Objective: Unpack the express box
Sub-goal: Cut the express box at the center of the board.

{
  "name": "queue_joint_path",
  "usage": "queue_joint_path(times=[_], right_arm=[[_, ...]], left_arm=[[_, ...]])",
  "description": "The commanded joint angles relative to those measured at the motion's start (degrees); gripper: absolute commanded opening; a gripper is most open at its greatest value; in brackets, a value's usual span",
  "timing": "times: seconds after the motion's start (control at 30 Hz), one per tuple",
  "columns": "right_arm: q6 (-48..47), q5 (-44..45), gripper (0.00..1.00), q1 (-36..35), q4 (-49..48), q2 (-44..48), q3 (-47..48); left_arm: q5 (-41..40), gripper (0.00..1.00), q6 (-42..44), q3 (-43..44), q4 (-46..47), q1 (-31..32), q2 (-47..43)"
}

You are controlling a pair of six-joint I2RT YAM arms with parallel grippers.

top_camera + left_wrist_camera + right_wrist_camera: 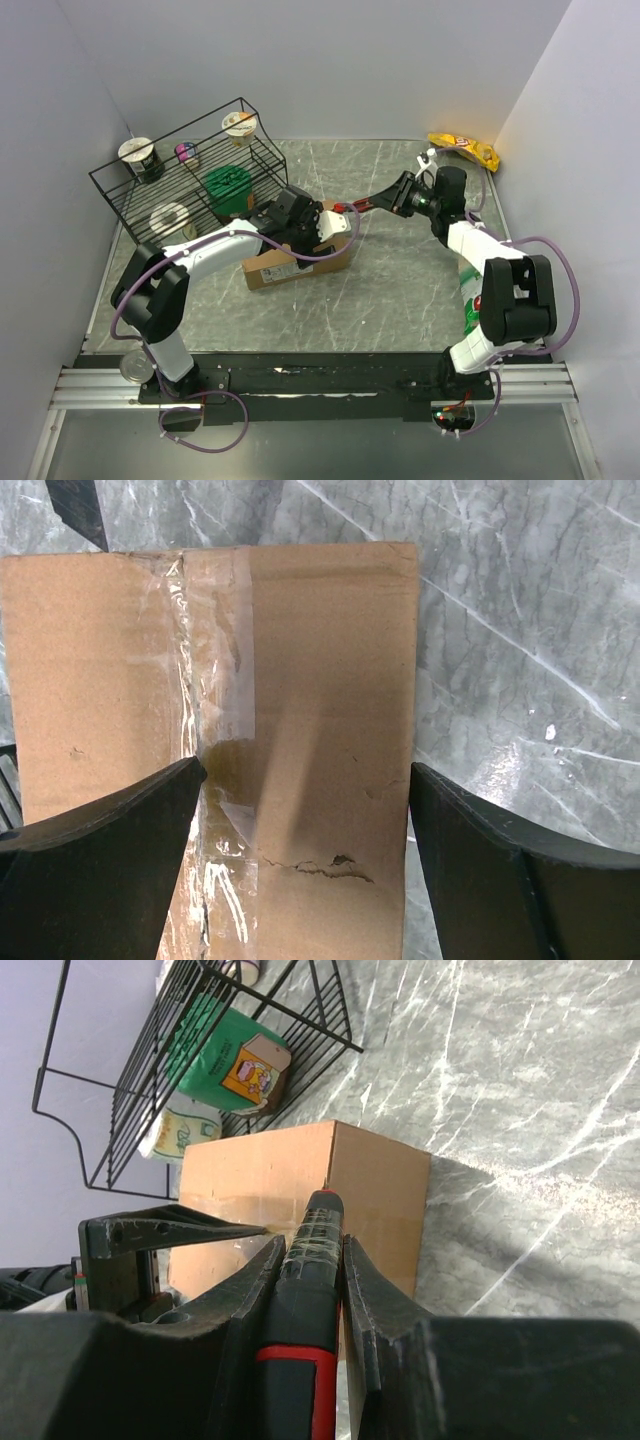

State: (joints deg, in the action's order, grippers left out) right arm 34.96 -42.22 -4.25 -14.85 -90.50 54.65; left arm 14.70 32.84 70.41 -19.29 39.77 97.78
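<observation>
The express box (285, 268) is a brown cardboard carton lying mid-table, its top seam covered with clear tape (215, 680). My left gripper (322, 228) holds the box steady, jaws wide open; in the left wrist view the box (320, 660) fills the gap between its fingers (110, 870). My right gripper (392, 203) is shut on a black-and-red cutter (312, 1290). The cutter's tip points at the box's upper edge (370, 1185), close beside the left finger (170, 1228).
A black wire rack (166, 137) at the back left holds cups and a green container (228, 185). A yellow snack bag (463, 150) lies in the far right corner. A can (133, 365) stands by the left base, and a green-white pack (468, 290) lies under the right arm.
</observation>
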Motion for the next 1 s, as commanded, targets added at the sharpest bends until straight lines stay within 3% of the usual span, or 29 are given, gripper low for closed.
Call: queue_joint_path(times=[0.0,0.97], right_arm=[[-1.47,-2.34,0.00,-0.85,3.60,4.63,-2.18],[-3.05,0.29,0.00,-0.85,12.29,18.86,-12.46]], left_arm=[[0.24,0.88,-1.90,1.48,0.66,0.13,1.54],[-2.57,0.85,-4.36,2.36,3.12,0.49,3.56]])
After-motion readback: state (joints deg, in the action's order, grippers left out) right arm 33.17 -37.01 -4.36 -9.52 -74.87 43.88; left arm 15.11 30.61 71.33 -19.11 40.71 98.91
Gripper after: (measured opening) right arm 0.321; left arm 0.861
